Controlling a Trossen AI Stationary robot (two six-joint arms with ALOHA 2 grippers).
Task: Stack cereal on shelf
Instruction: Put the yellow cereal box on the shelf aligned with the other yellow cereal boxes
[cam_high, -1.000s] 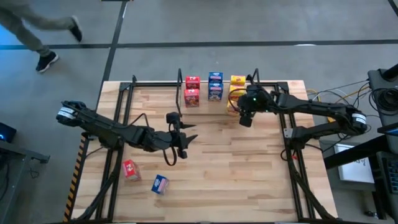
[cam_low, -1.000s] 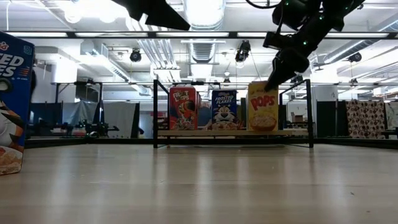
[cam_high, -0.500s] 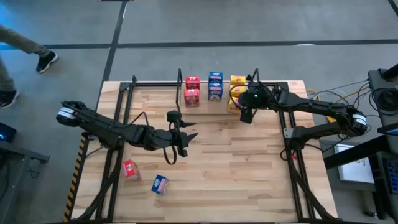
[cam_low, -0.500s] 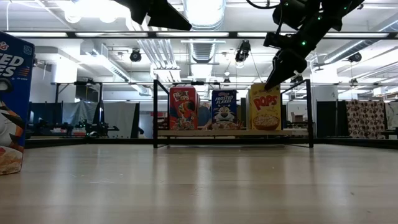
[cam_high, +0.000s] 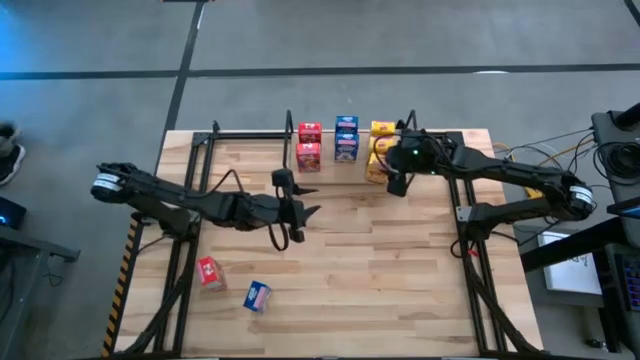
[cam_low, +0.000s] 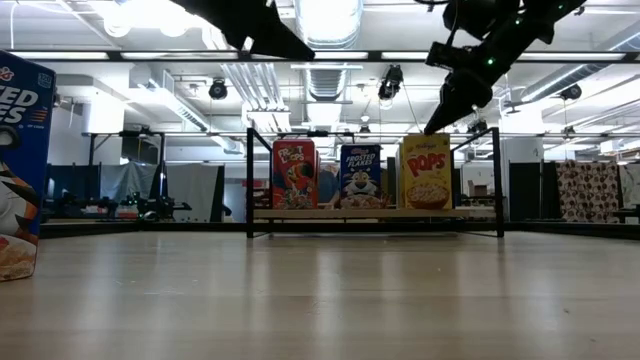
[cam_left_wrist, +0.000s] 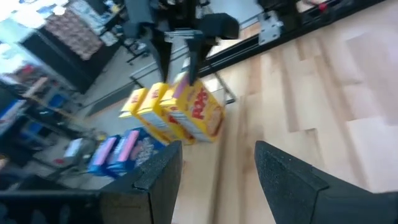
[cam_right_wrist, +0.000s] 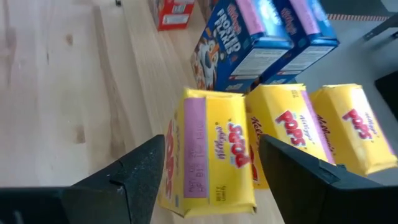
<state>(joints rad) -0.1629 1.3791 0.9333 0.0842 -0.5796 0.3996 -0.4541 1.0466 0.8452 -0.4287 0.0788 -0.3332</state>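
Wooden tabletop (cam_high: 400, 270) with the shelf (cam_high: 440, 134) along its far edge.

We see the right gripper (cam_high: 395, 186) hovering directly above the front yellow box (cam_right_wrist: 211, 149), fingers (cam_right_wrist: 134, 180) spread on either side of it and not touching. We count three yellow boxes in a row, with blue boxes (cam_high: 346, 138) and red boxes (cam_high: 309, 145) beside them on the shelf. Our left gripper (cam_high: 305, 210) waits mid-table, fingers apart and empty. One red box (cam_high: 208, 271) and one blue box (cam_high: 257, 295) lie near the table's front left, well apart from both grippers.
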